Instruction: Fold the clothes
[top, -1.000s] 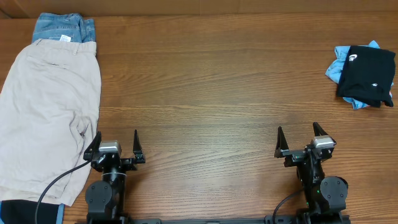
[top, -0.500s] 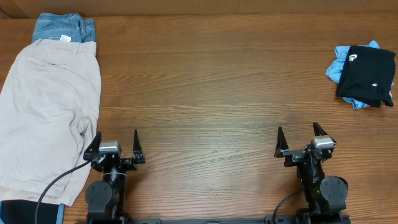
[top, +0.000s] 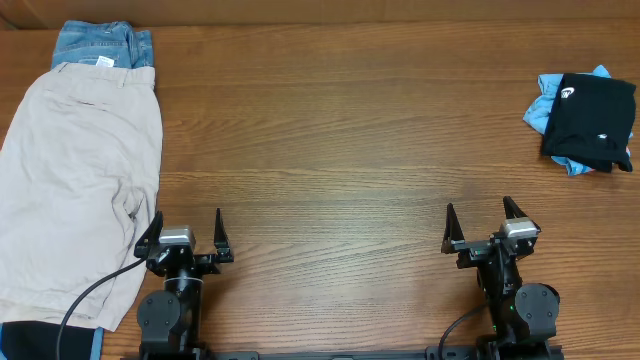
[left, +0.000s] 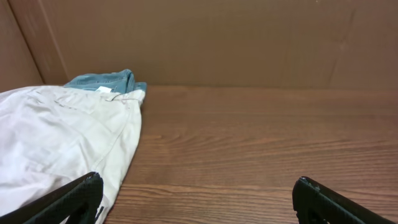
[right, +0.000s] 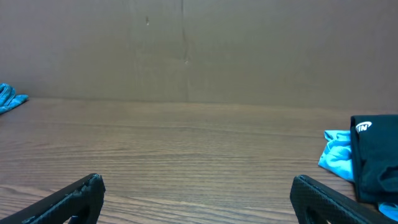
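Wood-grain desk (top: 350, 150), plain brown wall (left: 217, 37) behind. On desk's left: shorts (top: 70, 180) overlapping denim (top: 100, 42). On desk's right: black tee (top: 595, 120) atop blue tee (top: 545, 110). At desk's near edge: left end effector (top: 187, 226), right end effector (top: 479, 213), both spread wide.

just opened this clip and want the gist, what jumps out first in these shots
The big beige shorts lie spread flat at the left of the table, overlapping blue denim at the far corner. At the far right, a compact black T-shirt sits on a crumpled light-blue tee. Near the front edge, the left gripper and right gripper stand open and empty.
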